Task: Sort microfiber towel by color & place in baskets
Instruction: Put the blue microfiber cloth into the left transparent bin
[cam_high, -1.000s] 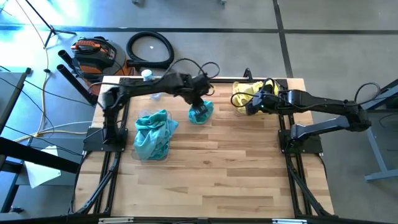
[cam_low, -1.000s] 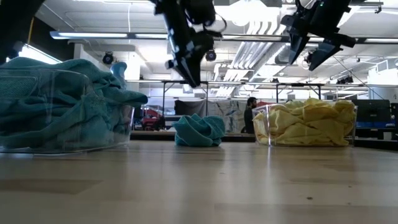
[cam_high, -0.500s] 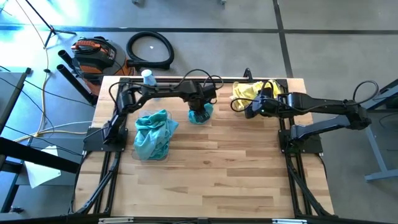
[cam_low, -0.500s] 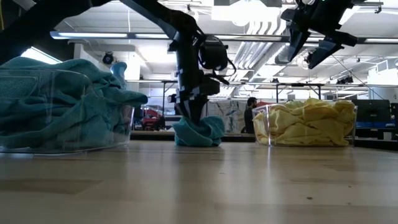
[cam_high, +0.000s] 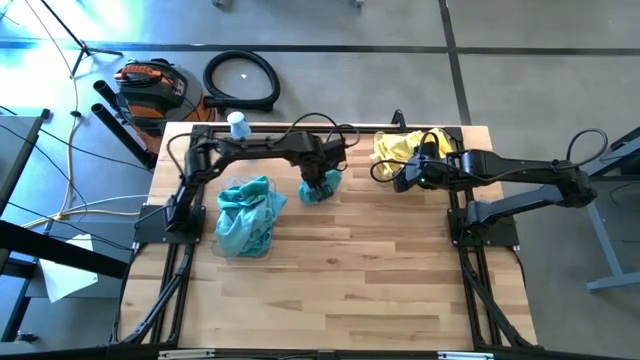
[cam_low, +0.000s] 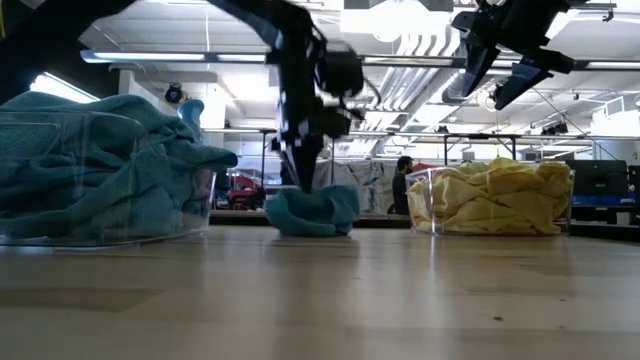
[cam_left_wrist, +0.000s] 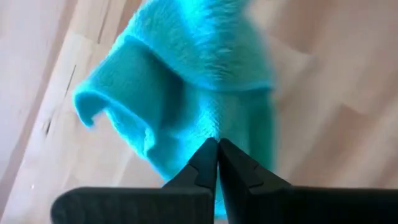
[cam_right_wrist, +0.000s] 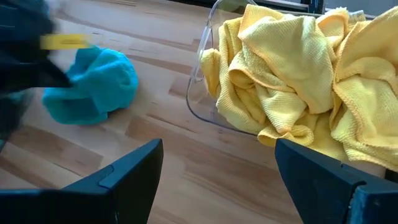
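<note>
One teal microfiber towel (cam_high: 322, 188) lies crumpled on the wooden table near its far edge, between the two baskets. My left gripper (cam_high: 318, 178) stands over it, pointing down and shut on it. The left clear basket (cam_high: 243, 228) holds several teal towels (cam_low: 100, 170). The right clear basket (cam_right_wrist: 200, 93) holds several yellow towels (cam_right_wrist: 292, 68). My right gripper (cam_right_wrist: 217, 180) hangs open in the air beside the yellow basket, with nothing between its fingers. My left gripper pinches a raised fold on top of the teal towel (cam_left_wrist: 214, 127) between its two fingertips. The fingers come from above, pointing down. The towel's underside (cam_low: 310, 225) rests on the table in a bunched heap.
A clear water bottle (cam_high: 237, 122) stands at the table's far edge, behind the left arm. The near half of the table (cam_high: 340, 280) is bare wood. A person (cam_low: 403, 182) stands far off in the room beyond the table.
My left gripper has come down onto the loose teal towel and shut on its top. The towel has bunched up and its near-left part has shifted a little toward the teal basket. My right gripper has kept its place, open.
</note>
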